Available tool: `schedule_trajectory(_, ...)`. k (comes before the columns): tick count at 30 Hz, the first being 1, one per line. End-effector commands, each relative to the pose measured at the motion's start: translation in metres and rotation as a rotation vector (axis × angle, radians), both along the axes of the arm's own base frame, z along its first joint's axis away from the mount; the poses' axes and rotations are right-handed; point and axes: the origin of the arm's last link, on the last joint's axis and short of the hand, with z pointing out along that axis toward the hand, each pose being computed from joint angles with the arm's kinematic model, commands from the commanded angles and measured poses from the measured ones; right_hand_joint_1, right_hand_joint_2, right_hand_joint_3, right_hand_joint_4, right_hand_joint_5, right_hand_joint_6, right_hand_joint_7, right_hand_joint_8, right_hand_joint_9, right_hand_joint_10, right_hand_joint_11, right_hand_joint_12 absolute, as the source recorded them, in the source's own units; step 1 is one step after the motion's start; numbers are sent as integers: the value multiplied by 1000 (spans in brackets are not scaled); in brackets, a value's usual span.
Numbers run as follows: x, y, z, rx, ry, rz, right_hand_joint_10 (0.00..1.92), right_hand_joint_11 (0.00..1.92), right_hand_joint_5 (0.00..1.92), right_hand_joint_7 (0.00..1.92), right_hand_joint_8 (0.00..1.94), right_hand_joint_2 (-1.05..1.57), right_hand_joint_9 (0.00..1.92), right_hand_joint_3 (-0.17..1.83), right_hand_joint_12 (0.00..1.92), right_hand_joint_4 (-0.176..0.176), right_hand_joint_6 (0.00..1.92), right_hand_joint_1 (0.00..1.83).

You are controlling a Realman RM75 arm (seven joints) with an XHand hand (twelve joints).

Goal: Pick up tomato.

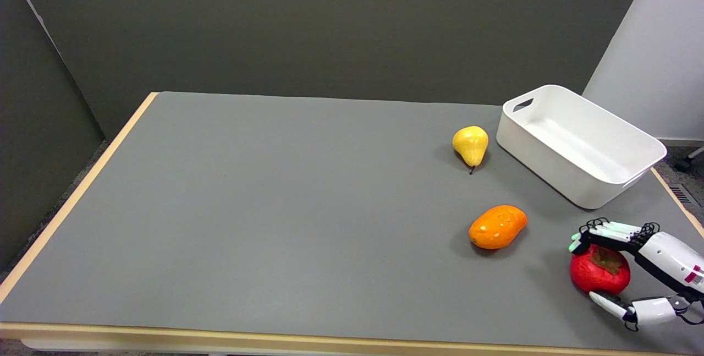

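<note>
Red tomato [598,273] sits at the near right of the grey bench [275,207], brown-green stalk cap facing up. Right hand [632,268] reaches in from the lower right and wraps round it: upper fingers [605,232] curve over the far side of the fruit, the thumb [608,304] lies along its near side. Fingers look closed against the tomato; whether it rests on the bench or is raised off it cannot be told. Orange mango [498,227] lies left of the tomato, clear of it. Yellow pear [471,146] lies further back, stalk pointing toward the near edge. White tub [577,144] stands at the far right, just beside the pear, slot handles in its end walls.
</note>
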Motion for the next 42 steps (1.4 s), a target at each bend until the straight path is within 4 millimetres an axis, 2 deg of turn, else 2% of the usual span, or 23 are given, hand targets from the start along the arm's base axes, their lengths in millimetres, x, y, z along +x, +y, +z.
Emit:
schedule_trajectory(1, 3, 3, 1, -56, 12, 75, 1259, 624, 626, 762, 1156, 1144, 686, 297, 1712, 47, 1582, 1024)
schedule_trajectory(2, 3, 3, 1, -66, 9, 84, 1279, 634, 615, 787, 1273, 1152, 692, 257, 1713, -8, 1604, 1120)
schedule_trajectory(4, 4, 3, 1, -72, 9, 92, 1288, 638, 609, 825, 1280, 1161, 745, 214, 1712, -31, 1580, 1151)
schedule_trajectory(6, 5, 1, 3, -75, 13, 99, 1450, 727, 596, 827, 1249, 1155, 777, 152, 1659, -135, 1538, 1334)
schedule_trajectory(9, 7, -2, 5, -77, 18, 106, 1438, 710, 614, 844, 1234, 1082, 799, 284, 1740, -135, 1528, 1340)
schedule_trajectory(11, 9, -5, 7, -79, 23, 114, 1452, 767, 608, 831, 1234, 1132, 791, 189, 1684, -130, 1530, 1337)
schedule_trajectory(18, 31, -12, 22, -124, 60, 216, 1443, 791, 617, 841, 1222, 1110, 803, 223, 1680, -132, 1526, 1340)
schedule_trajectory(24, 73, -15, 50, -236, 101, 409, 1434, 799, 614, 857, 1244, 1094, 804, 249, 1672, -145, 1507, 1345)
schedule_trajectory(28, 102, -14, 67, -290, 50, 536, 1435, 801, 616, 857, 1243, 1088, 807, 261, 1669, -143, 1508, 1345)
schedule_trajectory(39, 155, -27, 79, -302, -7, 729, 1436, 796, 617, 857, 1252, 1088, 803, 263, 1689, -142, 1505, 1345)
schedule_trajectory(42, 170, -43, 82, -297, -6, 740, 1438, 789, 616, 856, 1255, 1090, 800, 259, 1692, -142, 1505, 1344)
